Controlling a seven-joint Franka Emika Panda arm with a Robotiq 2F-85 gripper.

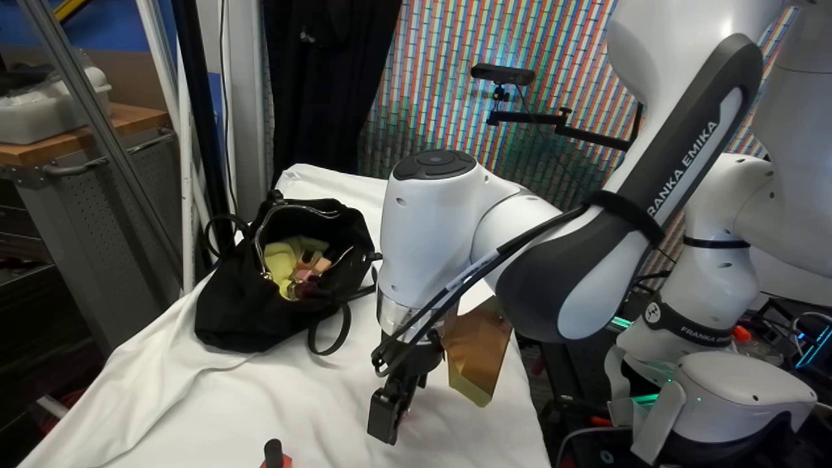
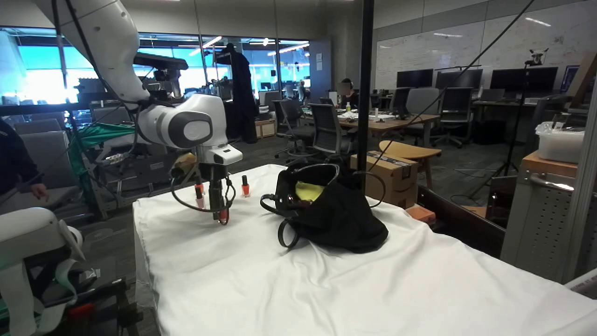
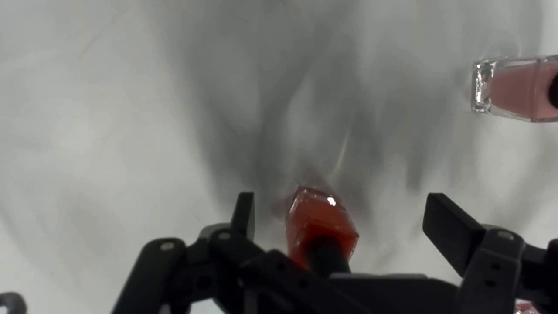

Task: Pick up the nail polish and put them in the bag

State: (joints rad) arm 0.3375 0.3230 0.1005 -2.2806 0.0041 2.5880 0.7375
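One orange-red nail polish [image 1: 274, 454] stands near in an exterior view. Farther and right, the gripper [image 3: 341, 220] has its jaws spread apart, a red nail polish bottle [image 3: 321, 222] between them; far left sits the black bag [image 1: 237, 312].

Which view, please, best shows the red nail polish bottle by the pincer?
The wrist view: the pincer covers only the top of the red nail polish bottle. In both exterior views, at most its red body stands out.
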